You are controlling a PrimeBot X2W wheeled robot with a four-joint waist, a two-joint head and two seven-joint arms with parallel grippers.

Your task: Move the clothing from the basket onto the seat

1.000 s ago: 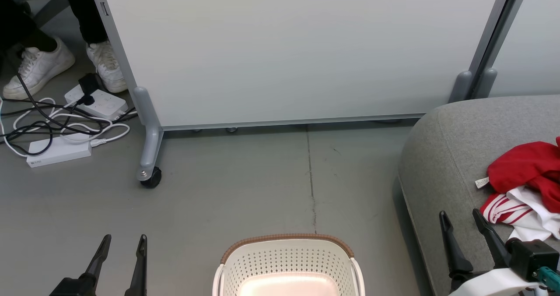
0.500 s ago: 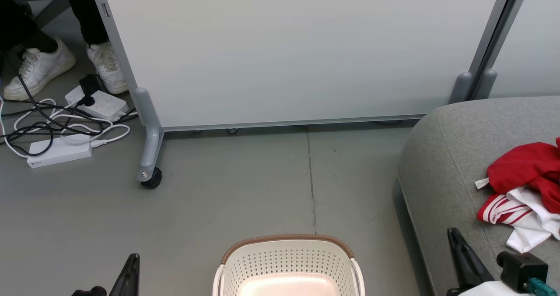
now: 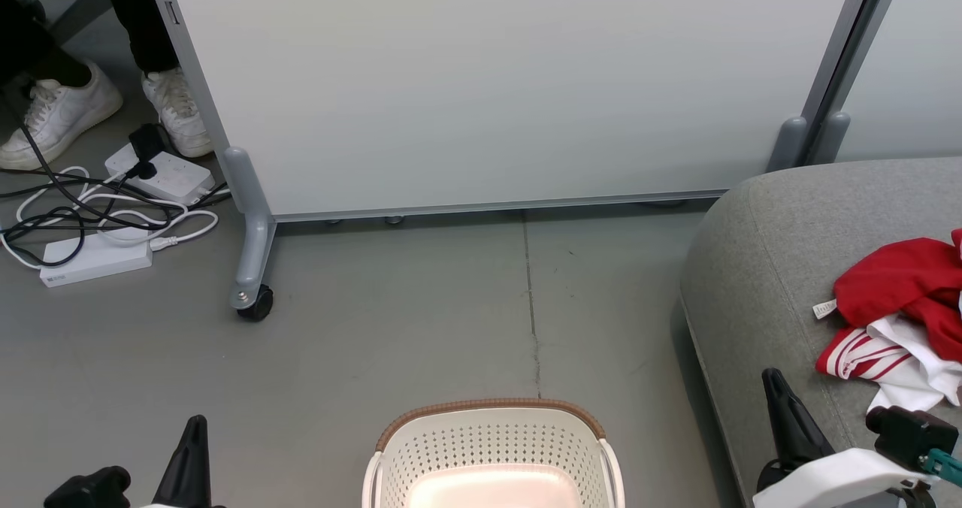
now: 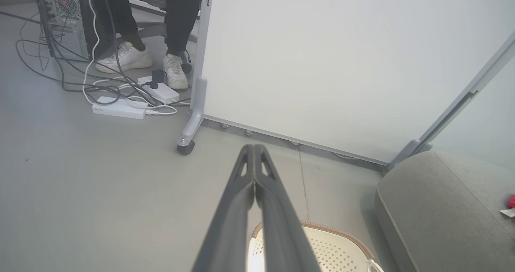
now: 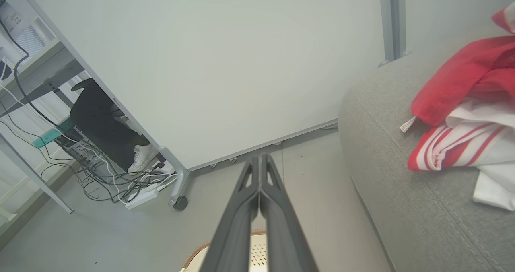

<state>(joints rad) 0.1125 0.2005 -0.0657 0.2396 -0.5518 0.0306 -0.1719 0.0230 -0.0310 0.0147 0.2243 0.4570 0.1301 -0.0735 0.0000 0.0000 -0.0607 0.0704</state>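
Note:
The clothing [image 3: 902, 309], a bright red garment over a red-and-white striped one, lies bunched on the grey seat [image 3: 759, 267] at the right; it shows too in the right wrist view [image 5: 462, 103]. The cream basket [image 3: 492, 448] with a brown rim stands on the floor at the bottom centre, nothing visible inside. My left gripper [image 3: 194, 427] is low at the left of the basket, shut with fingers pressed together [image 4: 254, 151]. My right gripper [image 3: 772, 379] sits over the seat's front edge, short of the clothing, shut and empty [image 5: 259, 161].
A white rolling partition [image 3: 488, 80] on a castor [image 3: 257, 305] stands behind the basket. Power strips and tangled cables [image 3: 98, 215] lie at the far left beside a person's white shoes [image 3: 60, 113]. A computer tower [image 4: 64, 18] stands further left.
Both grippers have gone from open to shut. The camera has shifted slightly; the clothing stays on the seat.

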